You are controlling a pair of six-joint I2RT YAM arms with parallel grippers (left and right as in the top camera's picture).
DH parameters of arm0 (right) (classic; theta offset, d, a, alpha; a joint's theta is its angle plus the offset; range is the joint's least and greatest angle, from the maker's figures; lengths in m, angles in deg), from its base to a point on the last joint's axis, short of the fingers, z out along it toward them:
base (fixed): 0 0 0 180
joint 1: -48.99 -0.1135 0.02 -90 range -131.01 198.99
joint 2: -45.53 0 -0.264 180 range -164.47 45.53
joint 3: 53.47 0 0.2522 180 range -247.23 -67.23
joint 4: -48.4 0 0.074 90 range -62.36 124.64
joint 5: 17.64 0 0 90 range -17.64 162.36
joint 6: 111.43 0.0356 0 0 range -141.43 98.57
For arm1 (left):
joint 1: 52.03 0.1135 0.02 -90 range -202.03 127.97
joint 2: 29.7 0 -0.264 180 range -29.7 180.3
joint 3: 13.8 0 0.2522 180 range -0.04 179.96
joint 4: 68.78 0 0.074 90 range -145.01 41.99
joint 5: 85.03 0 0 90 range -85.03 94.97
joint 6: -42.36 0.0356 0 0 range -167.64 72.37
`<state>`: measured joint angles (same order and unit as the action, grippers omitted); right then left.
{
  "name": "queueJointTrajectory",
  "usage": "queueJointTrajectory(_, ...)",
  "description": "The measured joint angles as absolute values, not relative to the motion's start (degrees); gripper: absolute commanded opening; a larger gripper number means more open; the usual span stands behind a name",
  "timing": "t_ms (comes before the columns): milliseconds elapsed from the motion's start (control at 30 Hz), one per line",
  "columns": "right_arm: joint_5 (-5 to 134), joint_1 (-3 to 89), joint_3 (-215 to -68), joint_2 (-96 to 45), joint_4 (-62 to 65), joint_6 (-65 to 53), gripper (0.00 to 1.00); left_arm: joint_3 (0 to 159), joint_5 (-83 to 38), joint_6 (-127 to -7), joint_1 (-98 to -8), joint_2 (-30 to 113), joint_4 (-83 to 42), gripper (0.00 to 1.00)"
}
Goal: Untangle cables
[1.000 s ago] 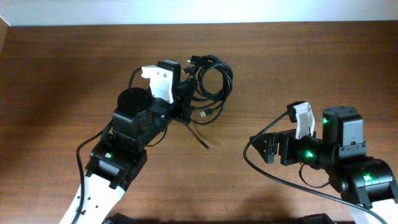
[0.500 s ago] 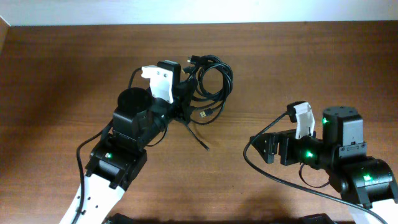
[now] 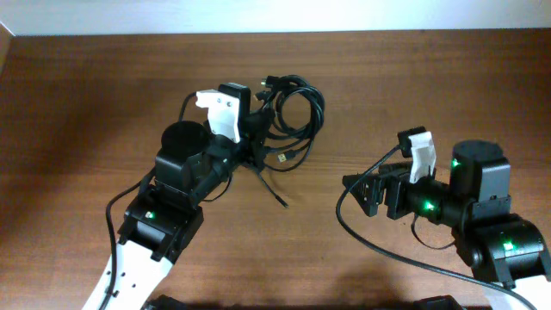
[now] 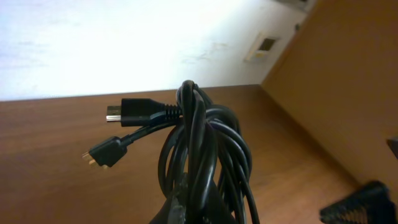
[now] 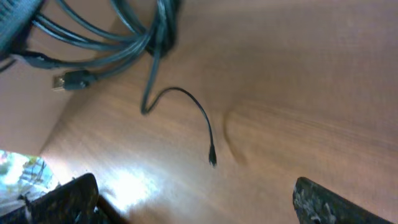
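Left gripper [image 3: 256, 142] holds the cables [image 4: 198, 143] bunched; right gripper [image 3: 365, 196], wide and empty, is well apart from them. Next, I think, it must catch their loose thin tail [image 5: 205, 121]

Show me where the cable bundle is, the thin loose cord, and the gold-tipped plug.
cable bundle [image 4: 198, 140], left wrist view, on its upright twisted strands.
thin loose cord [image 5: 212, 158], right wrist view, near its free tip.
gold-tipped plug [image 5: 74, 79], right wrist view, on the plug's dark body.
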<state>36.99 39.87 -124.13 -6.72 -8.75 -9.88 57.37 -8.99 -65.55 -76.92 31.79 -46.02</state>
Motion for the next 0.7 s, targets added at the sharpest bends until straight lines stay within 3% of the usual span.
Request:
queueJointTrajectory(200, 35.02, 39.87, -124.13, -6.72, -3.05, -13.97, 1.00, 57.37, -15.79, -65.53, -76.92, 31.79, -47.07, 0.00)
queueJointTrajectory(700, 36.51, 39.87, -124.13, -6.72, 0.32, -15.39, 0.76, 57.37, -22.83, -65.81, -80.24, 32.43, -50.26, 0.00)
